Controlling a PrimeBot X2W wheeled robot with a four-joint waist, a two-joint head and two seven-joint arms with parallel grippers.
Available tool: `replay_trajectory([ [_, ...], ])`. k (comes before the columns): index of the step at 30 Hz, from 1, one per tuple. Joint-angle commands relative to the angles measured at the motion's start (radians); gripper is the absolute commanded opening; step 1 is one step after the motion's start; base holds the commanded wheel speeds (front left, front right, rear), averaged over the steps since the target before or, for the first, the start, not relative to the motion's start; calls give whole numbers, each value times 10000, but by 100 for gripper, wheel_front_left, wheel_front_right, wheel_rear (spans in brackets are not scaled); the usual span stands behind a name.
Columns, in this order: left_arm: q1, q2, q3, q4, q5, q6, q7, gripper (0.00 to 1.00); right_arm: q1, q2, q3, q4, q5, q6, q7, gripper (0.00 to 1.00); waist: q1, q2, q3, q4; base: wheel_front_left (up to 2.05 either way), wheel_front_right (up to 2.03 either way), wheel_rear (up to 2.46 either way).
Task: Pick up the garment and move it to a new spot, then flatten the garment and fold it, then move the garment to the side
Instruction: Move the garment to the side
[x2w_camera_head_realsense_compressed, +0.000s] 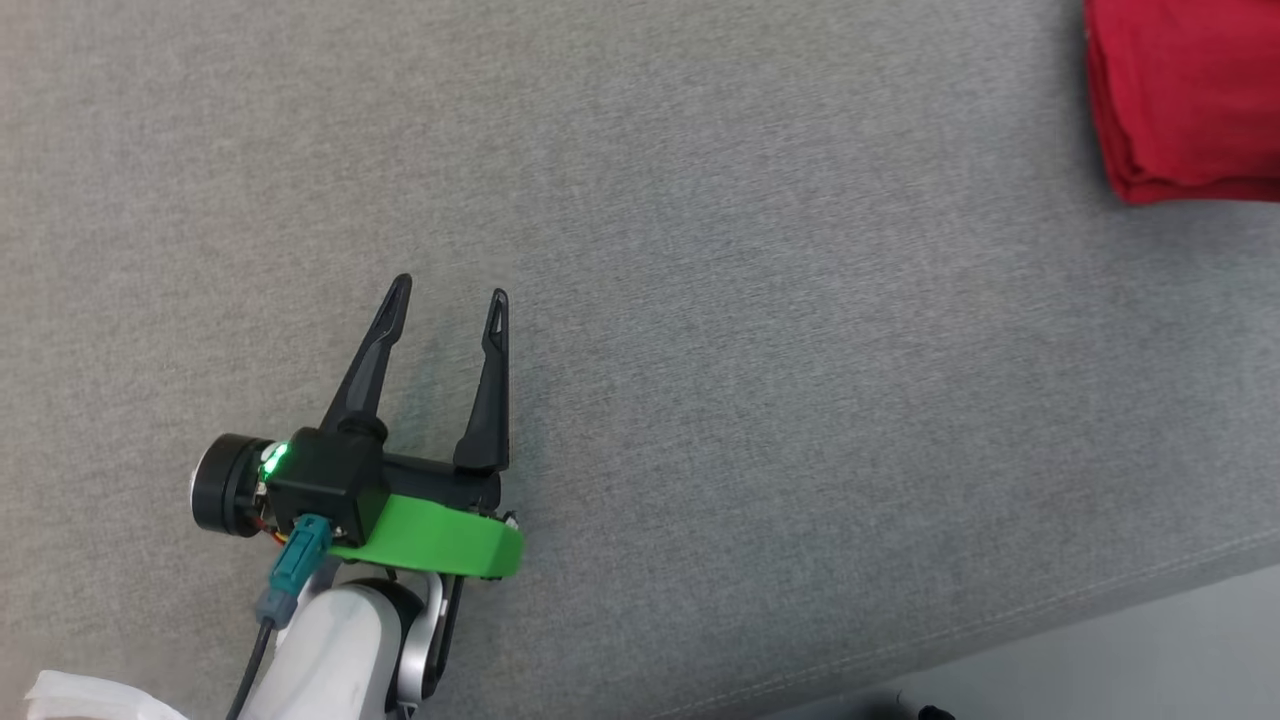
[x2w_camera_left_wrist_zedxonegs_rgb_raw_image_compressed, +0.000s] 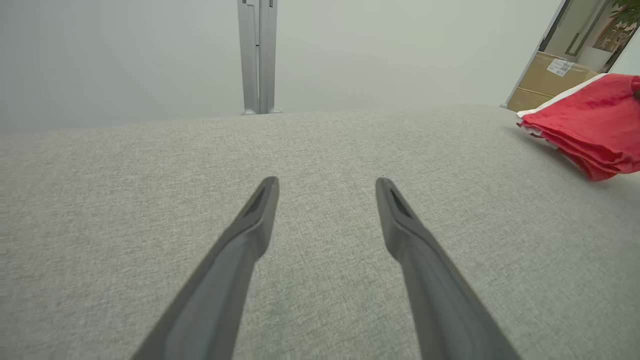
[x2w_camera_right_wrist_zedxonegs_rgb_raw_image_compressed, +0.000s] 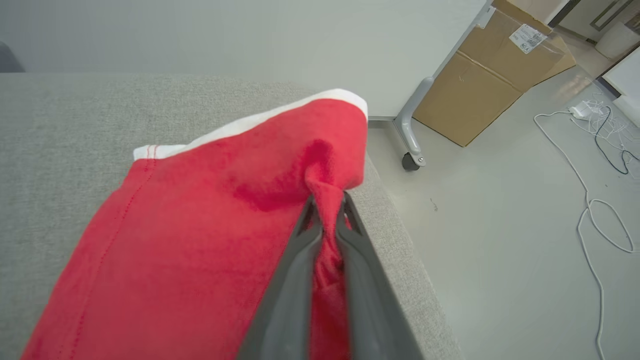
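Note:
The garment (x2w_camera_head_realsense_compressed: 1190, 95) is a folded red cloth with a white edge, lying at the far right of the grey cushion surface (x2w_camera_head_realsense_compressed: 700, 300). In the left wrist view the garment (x2w_camera_left_wrist_zedxonegs_rgb_raw_image_compressed: 595, 125) sits off to the right, well away from my left gripper (x2w_camera_left_wrist_zedxonegs_rgb_raw_image_compressed: 327, 187). My left gripper (x2w_camera_head_realsense_compressed: 450, 300) hovers over bare grey fabric at lower left, fingers wide apart and holding nothing. In the right wrist view my right gripper (x2w_camera_right_wrist_zedxonegs_rgb_raw_image_compressed: 327, 205) is shut on a pinched fold of the garment (x2w_camera_right_wrist_zedxonegs_rgb_raw_image_compressed: 200, 225) near the cushion's right edge.
The cushion's edge (x2w_camera_right_wrist_zedxonegs_rgb_raw_image_compressed: 395, 235) drops to a pale floor, where a cardboard box (x2w_camera_right_wrist_zedxonegs_rgb_raw_image_compressed: 492, 70), a wheeled grey frame leg (x2w_camera_right_wrist_zedxonegs_rgb_raw_image_compressed: 412, 125) and loose white cables (x2w_camera_right_wrist_zedxonegs_rgb_raw_image_compressed: 590, 200) lie. A grey post (x2w_camera_left_wrist_zedxonegs_rgb_raw_image_compressed: 257, 55) stands beyond the cushion's far side.

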Motion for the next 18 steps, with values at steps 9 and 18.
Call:
replay_trajectory([
  [9,-306,22,-149,-13,98,62,2,100,-755,-141,-158,1385,-1364,-18,-1223,100,-1,0,385,367,0,0,0],
  [18,-454,53,51,456,-211,49,-233,100,-728,797,-196,1169,-1542,-18,-1746,100,-1,0,-259,244,0,0,0],
])
